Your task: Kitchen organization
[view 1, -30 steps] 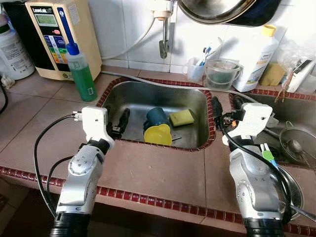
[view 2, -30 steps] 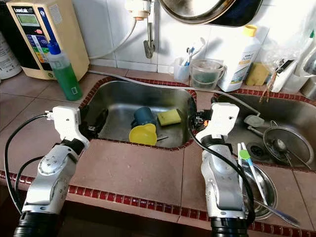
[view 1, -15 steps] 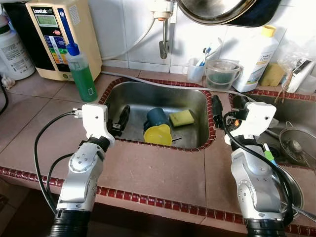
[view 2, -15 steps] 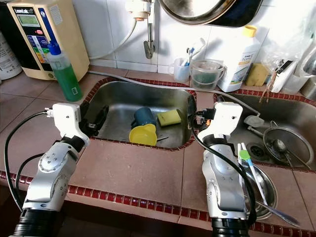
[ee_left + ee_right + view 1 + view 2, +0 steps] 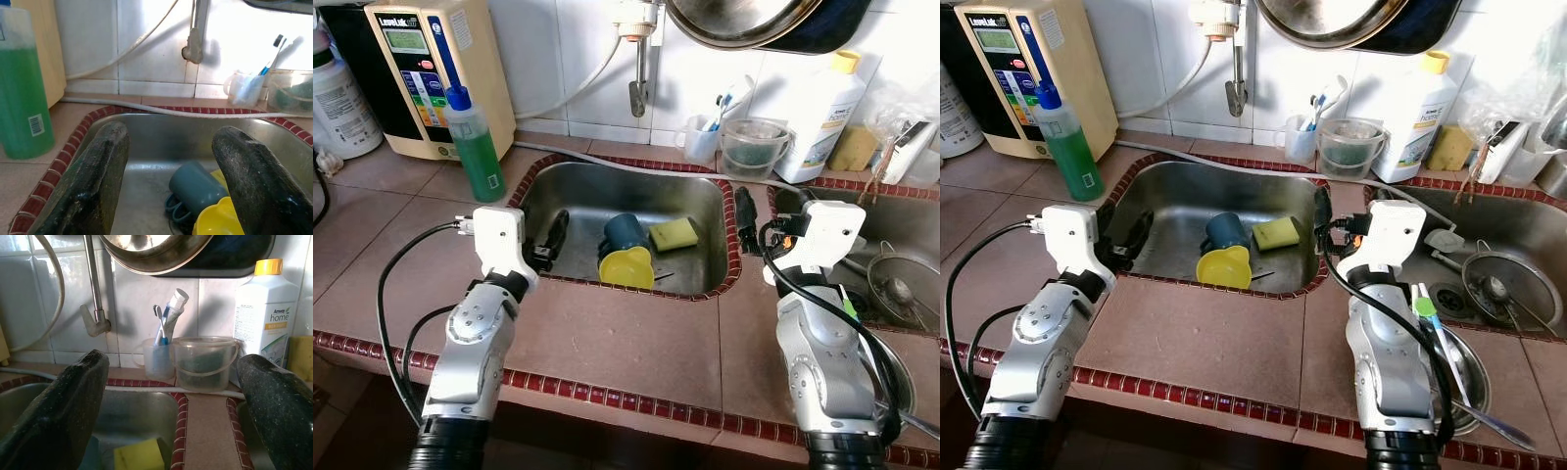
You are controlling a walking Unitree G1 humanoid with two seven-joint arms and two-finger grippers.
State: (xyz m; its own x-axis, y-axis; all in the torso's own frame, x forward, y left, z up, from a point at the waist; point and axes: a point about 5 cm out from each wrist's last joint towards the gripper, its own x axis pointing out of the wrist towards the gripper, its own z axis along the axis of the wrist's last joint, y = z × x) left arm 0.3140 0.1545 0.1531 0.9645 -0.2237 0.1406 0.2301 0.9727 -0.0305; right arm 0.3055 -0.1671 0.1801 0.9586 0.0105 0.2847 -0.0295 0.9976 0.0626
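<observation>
A: Down in the steel sink (image 5: 700,211), a dark blue cup (image 5: 625,233) lies on its side, with a yellow cup (image 5: 626,266) tipped against its front and a yellow sponge (image 5: 674,233) just beside it toward the right wall.

B: Bare steel left of the cups, and that's where the left gripper (image 5: 552,235) hangs, over the sink's left rim, fingers spread wide.

A: The right gripper (image 5: 762,217) sits above the tiled strip dividing the two basins, fingers also well apart, one over each red-edged rim.

B: The left wrist view gets low: blue cup's handle (image 5: 175,214) faces the camera, green soap bottle (image 5: 24,93) standing on the counter by the corner.

A: The right wrist view looks at the back wall instead: faucet (image 5: 94,298), a clear cup with toothbrushes (image 5: 158,357), a small clear bucket (image 5: 203,363), a white detergent bottle (image 5: 266,318).

B: From the head, the right basin holds a strainer (image 5: 1511,286), and a steel bowl (image 5: 1461,377) with utensils sits near the counter edge.
</observation>
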